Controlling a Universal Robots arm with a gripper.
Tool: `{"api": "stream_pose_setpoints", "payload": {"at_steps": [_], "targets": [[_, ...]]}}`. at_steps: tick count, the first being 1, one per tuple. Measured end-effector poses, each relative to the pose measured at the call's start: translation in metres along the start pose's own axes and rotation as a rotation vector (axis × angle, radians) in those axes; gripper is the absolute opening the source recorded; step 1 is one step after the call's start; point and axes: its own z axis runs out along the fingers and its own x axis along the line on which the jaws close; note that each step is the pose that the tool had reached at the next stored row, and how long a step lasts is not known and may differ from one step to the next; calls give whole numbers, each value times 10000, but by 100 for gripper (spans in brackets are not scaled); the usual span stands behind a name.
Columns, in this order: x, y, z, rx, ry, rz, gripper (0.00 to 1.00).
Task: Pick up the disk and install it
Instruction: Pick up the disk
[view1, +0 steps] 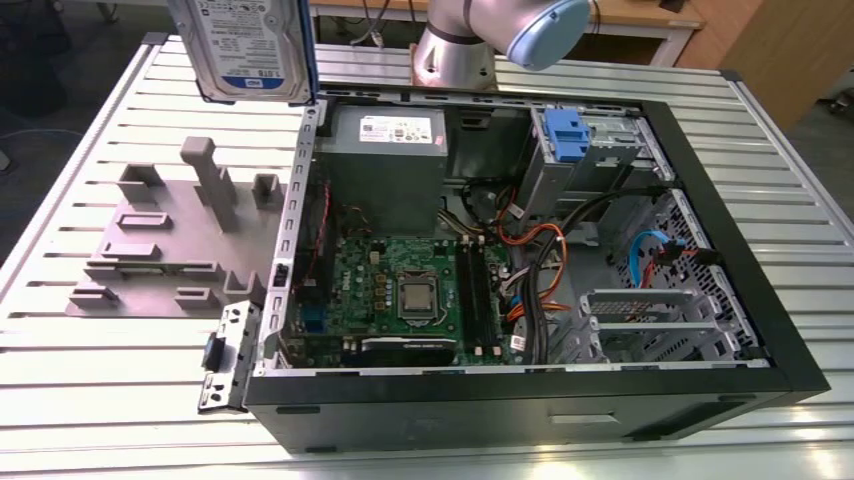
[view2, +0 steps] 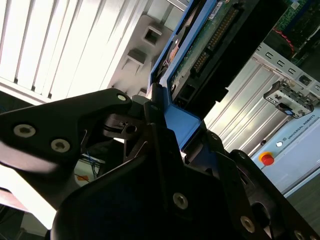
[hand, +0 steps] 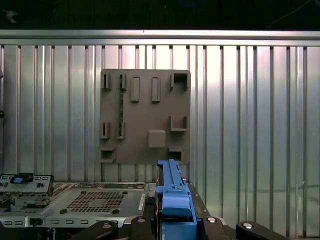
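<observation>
One flat silver hard disk with blue rails hangs above the ribbed bench, at the exterior view's far left, with the jaws of the black gripper clamped on its rails. It is probably stiff, fairly heavy and shock-fragile; the rails give the safest hold.

Legible print — "1.0TB" on the disk, none on the grey box.

The blue-railed disk hangs upright, its white-and-blue label showing.

Slatted metal table, glare on slats; wooden furniture behind.
</observation>
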Motion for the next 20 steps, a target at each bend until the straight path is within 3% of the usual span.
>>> {"api": "stream_pose_setpoints", "payload": {"at_steps": [20], "targets": [[9, -77, 2, 1, 0, -1, 36]]}}
